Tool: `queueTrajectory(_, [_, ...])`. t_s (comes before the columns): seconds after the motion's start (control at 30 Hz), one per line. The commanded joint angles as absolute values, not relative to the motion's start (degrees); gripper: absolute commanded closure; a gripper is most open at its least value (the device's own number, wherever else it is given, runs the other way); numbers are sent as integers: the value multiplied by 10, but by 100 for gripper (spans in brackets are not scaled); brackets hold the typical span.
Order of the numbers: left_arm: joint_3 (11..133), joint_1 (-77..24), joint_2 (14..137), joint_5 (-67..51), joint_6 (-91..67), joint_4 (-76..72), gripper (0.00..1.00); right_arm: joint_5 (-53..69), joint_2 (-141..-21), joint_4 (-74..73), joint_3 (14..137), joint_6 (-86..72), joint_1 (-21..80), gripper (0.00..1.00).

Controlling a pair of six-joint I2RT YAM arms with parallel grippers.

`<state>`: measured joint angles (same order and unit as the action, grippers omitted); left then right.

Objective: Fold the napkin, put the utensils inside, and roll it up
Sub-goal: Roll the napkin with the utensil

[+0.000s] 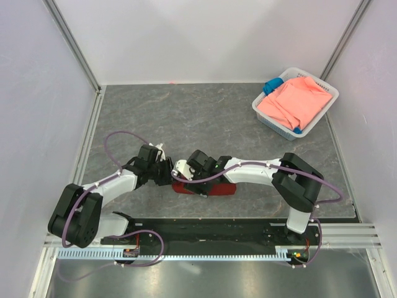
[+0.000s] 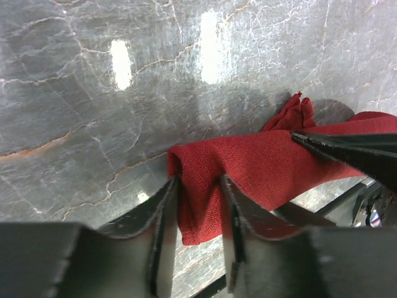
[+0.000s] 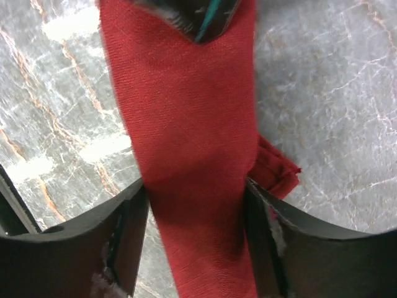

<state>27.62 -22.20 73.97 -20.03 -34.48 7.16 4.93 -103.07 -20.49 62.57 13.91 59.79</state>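
The napkin [image 1: 217,189] lies as a narrow dark red roll on the table near the front edge. It also shows in the left wrist view [image 2: 260,167] and the right wrist view [image 3: 186,124]. My left gripper [image 1: 172,180] [image 2: 198,186] is opening around the roll's left end, with cloth filling the gap between its fingers. My right gripper [image 1: 197,185] [image 3: 195,192] is closing around the roll a little further along, its fingers touching both sides. One right finger [image 2: 347,149] rests on the cloth in the left wrist view. A loose corner [image 3: 279,171] sticks out. The utensils are hidden.
A white basket [image 1: 260,115] stands at the back right, holding a salmon-pink cloth [image 1: 298,99] and a small blue cloth [image 1: 272,85]. The black front rail [image 1: 211,226] runs just below the napkin. White walls enclose the grey marble table [image 1: 186,118].
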Motion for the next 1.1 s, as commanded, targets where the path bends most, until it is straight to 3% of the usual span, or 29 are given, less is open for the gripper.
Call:
queueTrajectory(0.0, [287, -221, 715, -195, -328, 79, 53, 152, -1063, -227, 640, 122, 580, 37])
queueTrajectory(0.13, [279, -221, 669, -170, -330, 88, 38, 209, -1084, -244, 649, 109, 559, 50])
queueTrajectory(0.23, [269, -220, 643, -149, -331, 93, 33, 257, -1094, -254, 656, 94, 539, 56])
queueTrajectory(0.47, [235, -221, 556, -140, -332, 82, 31, 412, -1136, -277, 675, 63, 482, 61])
queueTrajectory(0.77, [205, -221, 528, -149, -342, 81, 32, 546, -1204, -302, 721, 26, 443, 62])
queueTrajectory(1.07, [181, -220, 480, -115, -338, 91, 31, 617, -1264, -305, 737, -4, 404, 64])
